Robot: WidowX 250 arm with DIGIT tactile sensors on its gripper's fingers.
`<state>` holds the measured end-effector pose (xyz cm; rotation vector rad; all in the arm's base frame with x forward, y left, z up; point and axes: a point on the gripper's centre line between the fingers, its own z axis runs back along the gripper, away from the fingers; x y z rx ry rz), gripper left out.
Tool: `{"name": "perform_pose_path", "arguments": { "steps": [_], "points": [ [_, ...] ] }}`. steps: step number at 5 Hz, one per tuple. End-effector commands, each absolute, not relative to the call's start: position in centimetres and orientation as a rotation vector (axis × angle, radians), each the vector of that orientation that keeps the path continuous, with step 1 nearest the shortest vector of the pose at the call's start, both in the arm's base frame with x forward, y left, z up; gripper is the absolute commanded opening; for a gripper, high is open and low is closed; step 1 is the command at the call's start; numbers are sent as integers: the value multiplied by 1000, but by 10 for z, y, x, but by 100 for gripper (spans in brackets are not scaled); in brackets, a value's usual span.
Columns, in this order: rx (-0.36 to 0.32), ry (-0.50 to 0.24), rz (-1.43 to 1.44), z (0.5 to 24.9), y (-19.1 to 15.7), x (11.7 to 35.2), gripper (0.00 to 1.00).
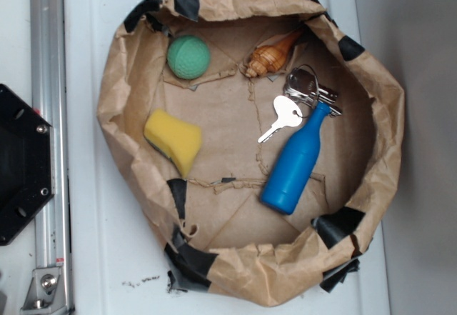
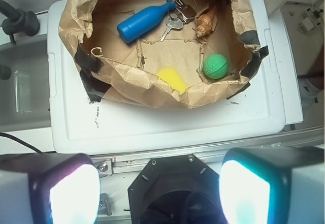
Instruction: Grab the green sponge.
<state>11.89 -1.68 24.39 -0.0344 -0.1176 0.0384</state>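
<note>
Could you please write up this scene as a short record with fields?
container: crumpled brown paper basin patched with black tape, on a white lid
target: yellow foam sponge with a dark scrub face, untouched, at the basin's wall
same-colour decoy: round green dimpled ball, apart from the sponge
other contents: blue plastic bottle, lying down; silver keys on a ring; brown spiral seashell
gripper: gripper open, outside the basin, empty

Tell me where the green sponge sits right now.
In the exterior view the green sponge lies on the left side of the paper-lined basin, below the green ball and left of the blue bottle.
</note>
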Motion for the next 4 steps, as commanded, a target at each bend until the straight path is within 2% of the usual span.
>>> {"name": "perform_pose_path", "arguments": {
  "steps": [1, 2, 4],
  "points": [
    [-34, -118, 38, 244, -17, 119, 100],
    [19, -126, 41, 215, 9, 150, 100],
    [-31, -129, -16, 190, 41, 191, 100]
  ]
}}
